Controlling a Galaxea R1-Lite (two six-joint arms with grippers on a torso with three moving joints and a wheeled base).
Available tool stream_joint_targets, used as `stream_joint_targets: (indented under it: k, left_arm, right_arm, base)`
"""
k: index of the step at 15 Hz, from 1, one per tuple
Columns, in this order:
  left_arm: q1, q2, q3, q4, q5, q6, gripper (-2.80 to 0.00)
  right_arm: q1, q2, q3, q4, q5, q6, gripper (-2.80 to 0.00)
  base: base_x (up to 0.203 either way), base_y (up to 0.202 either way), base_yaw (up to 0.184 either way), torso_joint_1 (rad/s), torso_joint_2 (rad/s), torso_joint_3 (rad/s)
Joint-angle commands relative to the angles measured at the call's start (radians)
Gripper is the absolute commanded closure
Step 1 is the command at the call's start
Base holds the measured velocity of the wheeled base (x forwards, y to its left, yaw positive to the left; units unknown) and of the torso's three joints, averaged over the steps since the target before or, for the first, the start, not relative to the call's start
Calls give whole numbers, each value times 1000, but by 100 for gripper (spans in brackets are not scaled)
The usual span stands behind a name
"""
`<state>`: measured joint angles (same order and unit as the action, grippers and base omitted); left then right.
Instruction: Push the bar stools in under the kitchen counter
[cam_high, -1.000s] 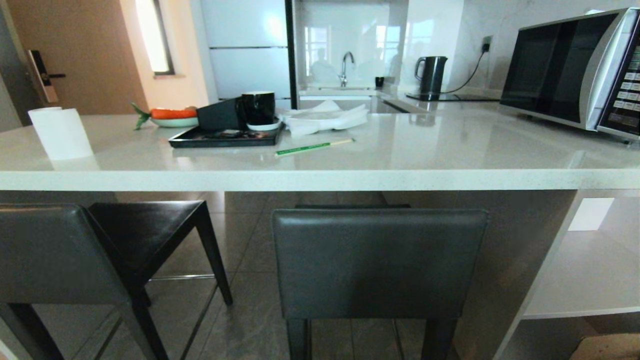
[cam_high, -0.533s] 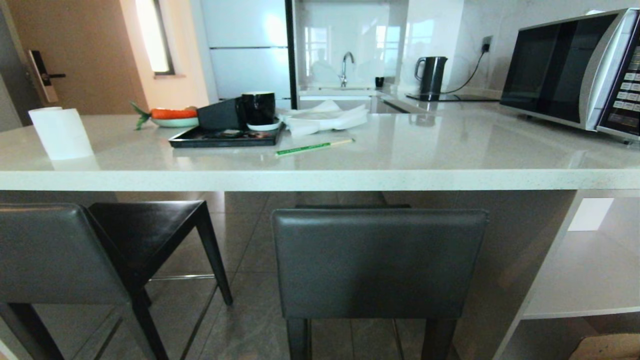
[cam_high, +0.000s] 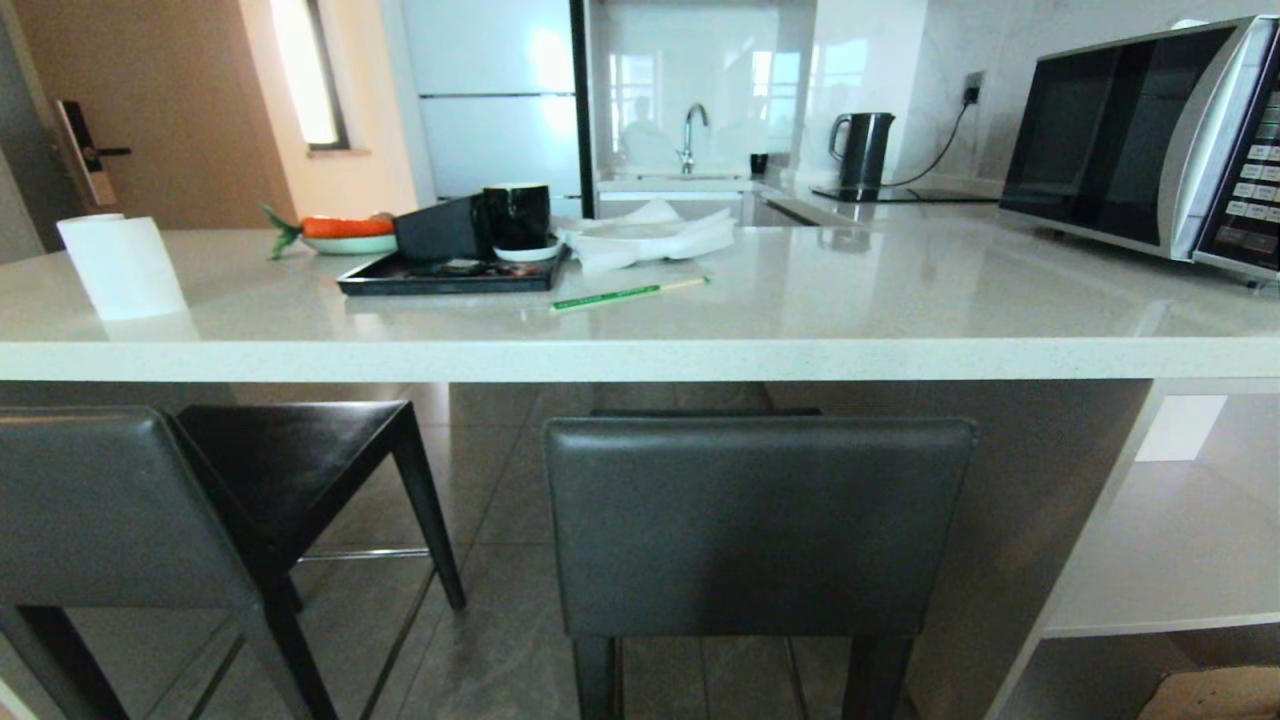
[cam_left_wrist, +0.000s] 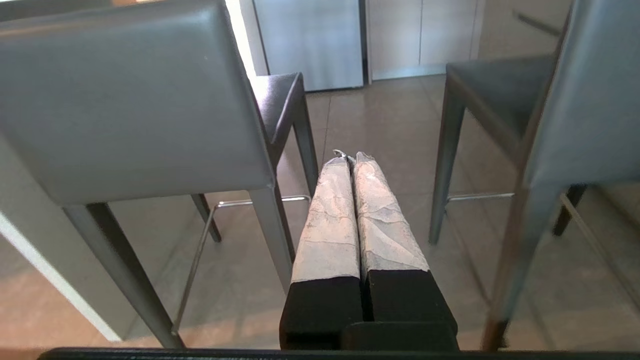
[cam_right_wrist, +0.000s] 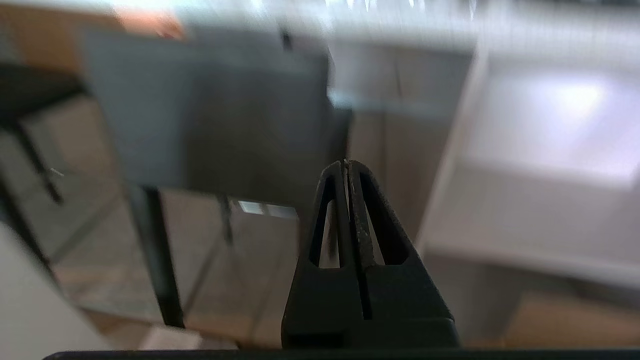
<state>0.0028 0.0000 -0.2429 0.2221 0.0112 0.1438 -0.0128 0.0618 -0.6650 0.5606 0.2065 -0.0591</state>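
Two stools to tuck in, neither fully home. Middle stool (cam_high: 758, 525): backrest square to the surface (cam_high: 640, 360), just below its thick near edge, seat already reaching under. Left stool (cam_high: 100, 510): turned askew, backrest at the near left, seat corner pointing far and right, seemingly more out than in.

Left fingers (cam_left_wrist: 330, 215) pressed together, holding nothing, low in the gap between the two stools and touching neither. Right fingers (cam_right_wrist: 357, 220) likewise closed and empty, near the middle stool's right side, with white shelves (cam_high: 1170, 540) beyond; no contact visible.

Best to begin with the middle stool, probably. Keep the fingers closed for a blunt, firm pusher. Press on the backrest at its centre rather than toward a side, for a straight slide away with no twist. Push low on the padding, not at its top rim, given the likely tendency of a tall stool on slim legs to tip. Go slowly, steering clear of the white panel on the right. Square up the left stool first, then push it the same way. Stop once tucked below the edge.
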Motion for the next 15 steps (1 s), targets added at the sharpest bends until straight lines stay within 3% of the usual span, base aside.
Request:
stream_joint_targets:
  k: [1,4,6,8,10,15]
  left_arm:
    - [1,-2,102,-76,-11,21,0]
    - [0,-2,228,-253,-12,14,0]
    - [0,-2,251,-255,-22,2,0]
    - [0,-2,253,-236,-23,-34,0]
    - [-1,-2,252,-239,-20,-94,0]
    - [0,-2,252,-239,-22,-99,0]
  right_arm:
    - [3,-57,132,-21,-30,1,0]
    - [3,-59,385,-252,-105,0,0]
    - [3,-60,577,-429,-167,0,0]
    - [4,-60,672,-577,-204,13,0]
    - [4,-60,674,-566,-201,-3,0]
    - [5,-60,673,-565,-194,25,0]
  base:
    - [0,0,0,0,0,0]
    - [0,0,0,0,0,0]
    - [0,0,0,0,0,0]
    - [0,0,0,0,0,0]
    - [0,0,0,0,0,0]
    - [0,0,0,0,0,0]
